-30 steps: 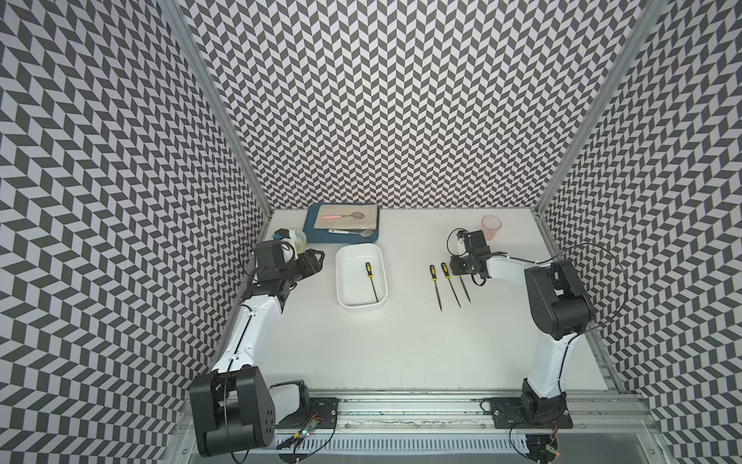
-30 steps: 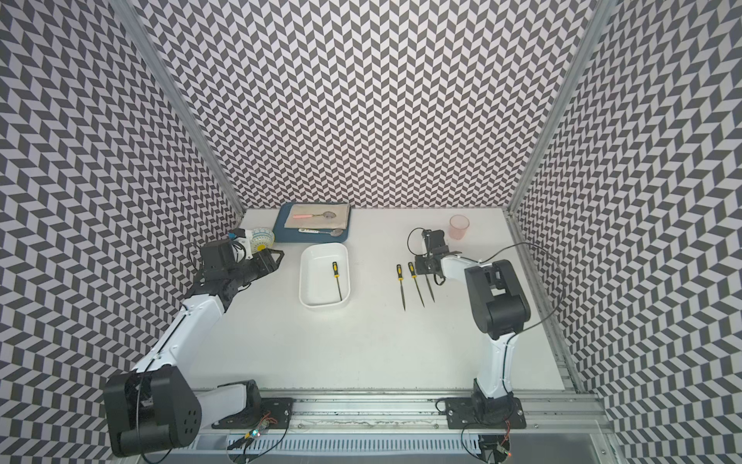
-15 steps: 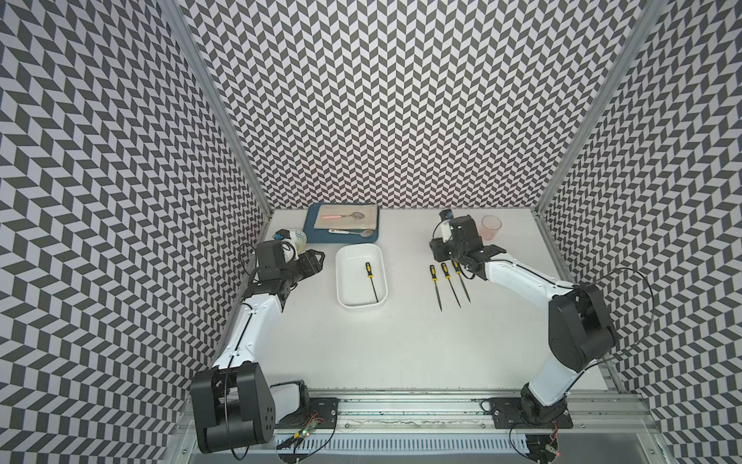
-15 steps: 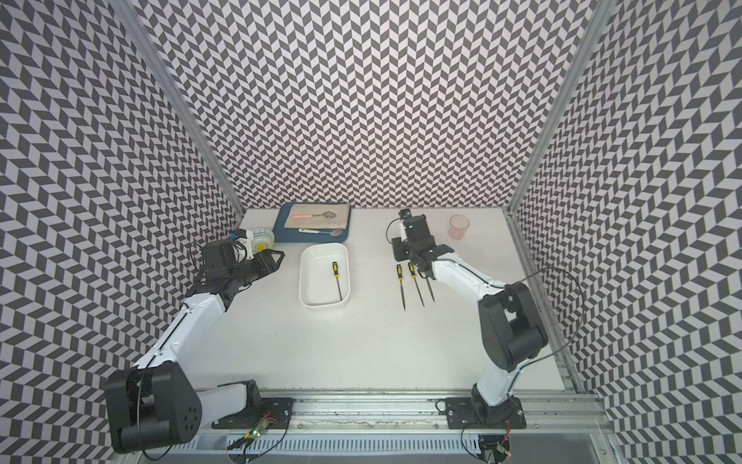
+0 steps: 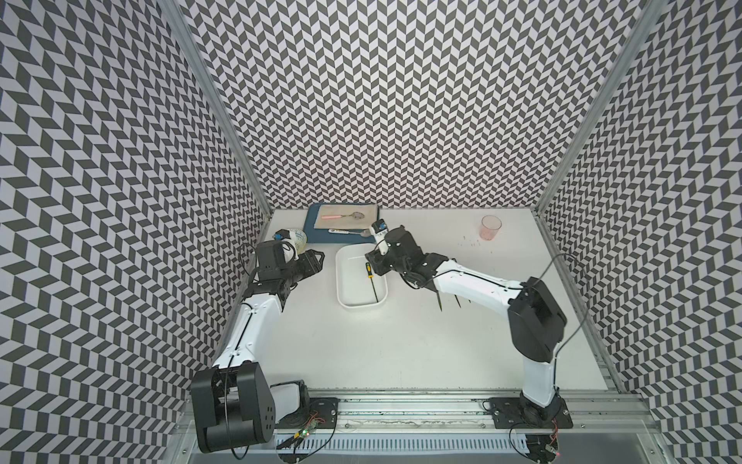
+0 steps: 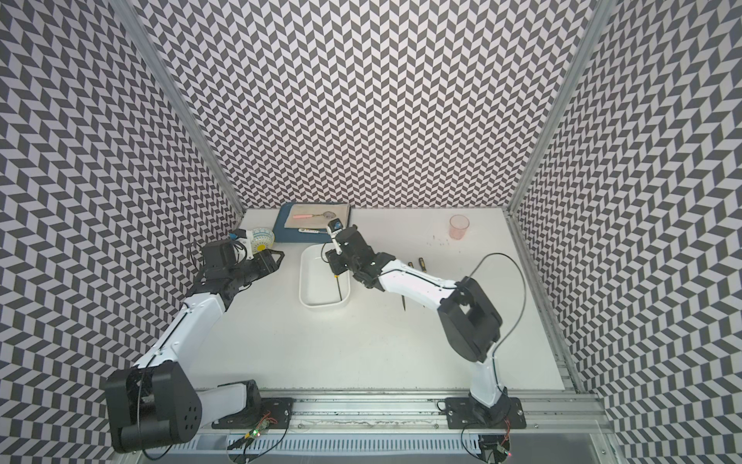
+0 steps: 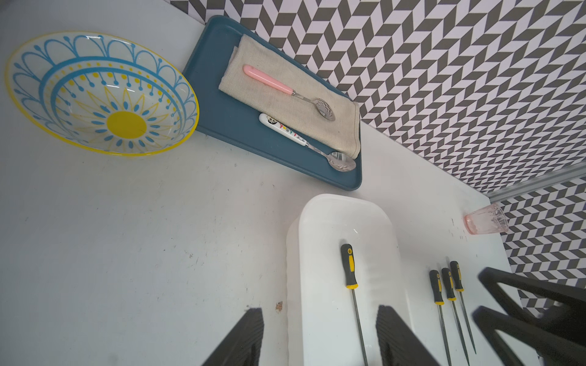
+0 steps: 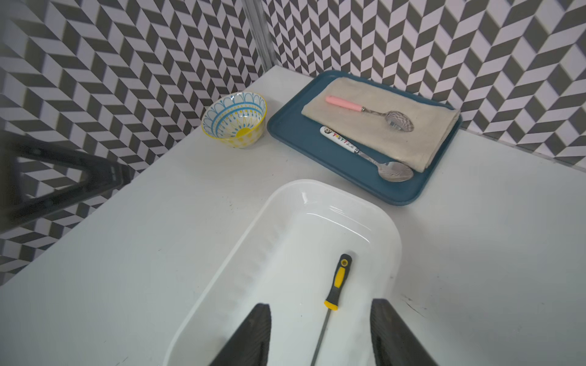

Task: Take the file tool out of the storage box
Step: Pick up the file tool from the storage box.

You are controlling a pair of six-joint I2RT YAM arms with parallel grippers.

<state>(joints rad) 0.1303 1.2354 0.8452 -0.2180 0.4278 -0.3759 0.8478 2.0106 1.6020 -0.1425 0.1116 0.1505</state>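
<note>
Chevron-patterned walls enclose the white table (image 5: pixel 401 341) on which I am working. The storage box (image 5: pixel 352 285) stands toward the back of it, just in front of a dark blue tray (image 5: pixel 312 237). One file (image 8: pixel 338 283) lies flat on the box floor, nearer the wall on the right arm's side, with its black-and-yellow handle pointing toward the tray. Three similar files (image 7: pixel 447 286) lie side by side on the table outside the box, beside the right arm. The right tool (image 8: pixel 321 304) hangs over the box with its jaws apart, still well above the file, and it touches nothing that I can see. The left tool (image 7: pixel 319 309) is likewise open and empty, held off to the box's other side near a patterned bowl (image 7: pixel 101 92), and I judge it to have no part in this step. Progress, as I read it: the approach and the line-up over the file are still under way, and the grasp itself is not yet made. Closing on the file, lifting it clear of the rim and laying it on the table all remain
</note>
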